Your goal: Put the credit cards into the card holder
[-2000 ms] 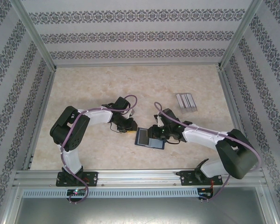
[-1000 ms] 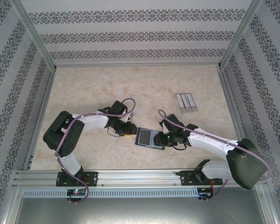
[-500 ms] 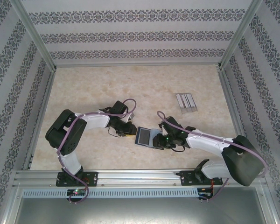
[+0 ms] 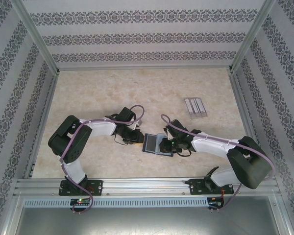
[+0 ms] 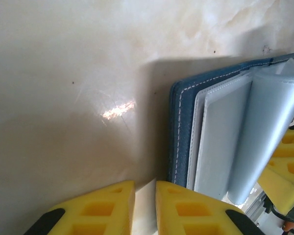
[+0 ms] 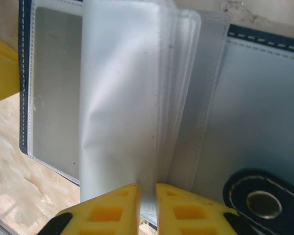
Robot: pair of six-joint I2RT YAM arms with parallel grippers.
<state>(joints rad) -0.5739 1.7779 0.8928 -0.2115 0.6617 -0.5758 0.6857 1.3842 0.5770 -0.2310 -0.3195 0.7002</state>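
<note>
Just left of the holder (image 4: pixel 151 142), the left gripper (image 5: pixel 145 190) sits low over the table (image 4: pixel 88 93). Its two yellow fingers are drawn almost together, with a pale sliver in the slit between them; whether they pinch it I cannot tell. The one holder lies open and face up near the table's front middle, between the two grippers. Its long axis runs left to right, dipping slightly toward the near edge on the right. Its navy cover with pale stitching faces the left gripper, just beside those fingers, and its inner pockets look grey. From the holder's middle a sheaf of clear sleeves (image 6: pixel 118 93) rises, lifted off the pockets; several layered edges show, but I cannot tell their number. Over the holder's right half, the right gripper (image 6: pixel 147 190) has its two yellow fingers closed on the lower edge of that sheaf, the plastic passing down between them. Just right of those fingers, on the holder's right flap, is one dark tab (image 6: pixel 261 198) with a round metal snap. Well apart from the holder, beyond it and to the right, one clear slotted rack (image 4: pixel 196 106) sits on the table.
</note>
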